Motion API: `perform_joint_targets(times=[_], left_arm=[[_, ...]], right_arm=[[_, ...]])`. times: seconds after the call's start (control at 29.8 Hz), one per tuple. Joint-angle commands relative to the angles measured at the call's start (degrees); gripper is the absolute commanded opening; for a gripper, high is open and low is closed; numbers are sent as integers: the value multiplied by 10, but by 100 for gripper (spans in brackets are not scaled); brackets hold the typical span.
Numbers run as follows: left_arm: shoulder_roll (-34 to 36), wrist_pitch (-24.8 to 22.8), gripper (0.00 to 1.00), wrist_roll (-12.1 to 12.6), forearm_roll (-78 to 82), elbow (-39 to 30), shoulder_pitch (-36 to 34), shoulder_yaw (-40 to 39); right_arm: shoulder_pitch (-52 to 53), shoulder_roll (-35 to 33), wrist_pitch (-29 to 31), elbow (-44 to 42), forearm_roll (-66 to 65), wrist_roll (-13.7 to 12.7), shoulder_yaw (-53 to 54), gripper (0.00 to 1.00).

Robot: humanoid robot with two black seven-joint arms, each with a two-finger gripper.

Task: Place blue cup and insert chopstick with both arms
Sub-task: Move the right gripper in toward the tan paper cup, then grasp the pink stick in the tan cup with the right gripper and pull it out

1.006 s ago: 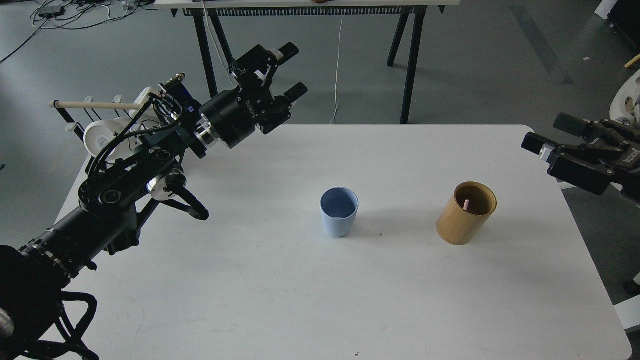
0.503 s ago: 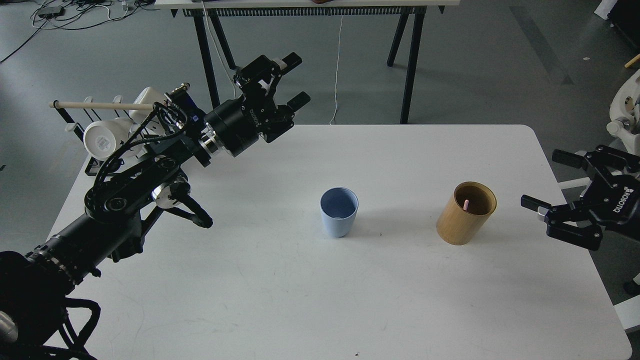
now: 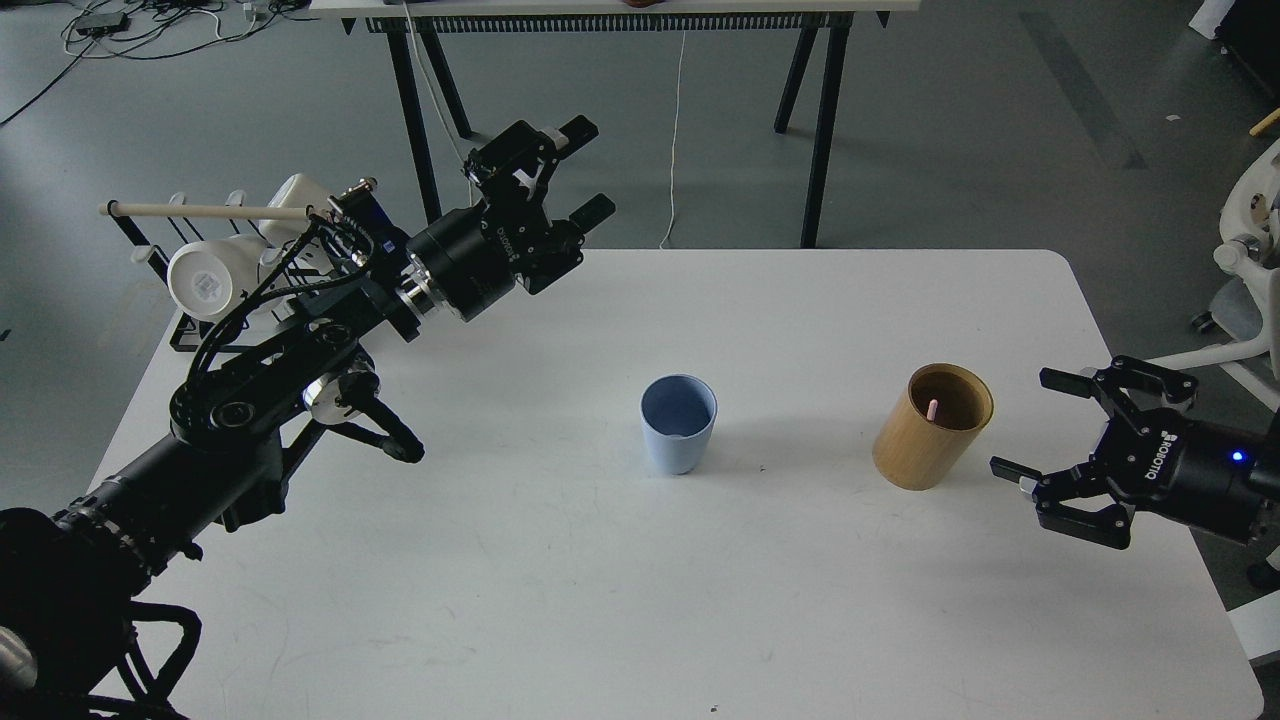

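The blue cup (image 3: 679, 422) stands upright and empty in the middle of the white table (image 3: 640, 600). To its right stands a tan wooden cylinder (image 3: 932, 426); a pink chopstick tip (image 3: 932, 408) shows inside it. My left gripper (image 3: 585, 170) is open and empty, raised over the table's far left edge, well away from the cup. My right gripper (image 3: 1030, 425) is open and empty, raised over the table to the right of the wooden cylinder, fingers pointing left.
A black wire rack with a pale wooden rod (image 3: 200, 211) and white mugs (image 3: 205, 281) stands at the table's far left. A trestle table's black legs (image 3: 815, 130) stand behind. A white chair (image 3: 1250, 260) is at the right.
My right gripper has come down and leftward from the table's far right corner to above the table, right of the wooden cylinder. My left gripper has shifted only slightly.
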Motion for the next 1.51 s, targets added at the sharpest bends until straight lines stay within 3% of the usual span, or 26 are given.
perform_joint_targets(times=[0.0,0.5,0.77,1.11,1.21,1.48], left_arm=[[0,0,94,0,0,0,4,0],[-5,0,94,0,-1,3,19,-2],[-5,0,95,0,-9,11,22,-4],[-6,0,95,0,-13,21,23,-3],[-6,0,95,0,-13,21,24,-3],[-9,0,95,0,-13,22,25,-3]], right_arm=[[2,33,-5,-35,0,0,1,97],[9,142,-18,-111,0,0,2,92],[11,184,-18,-134,0,0,2,81],[24,183,-18,-134,0,0,6,60],[23,184,-18,-134,0,0,7,48],[24,182,-18,-135,0,0,8,33]])
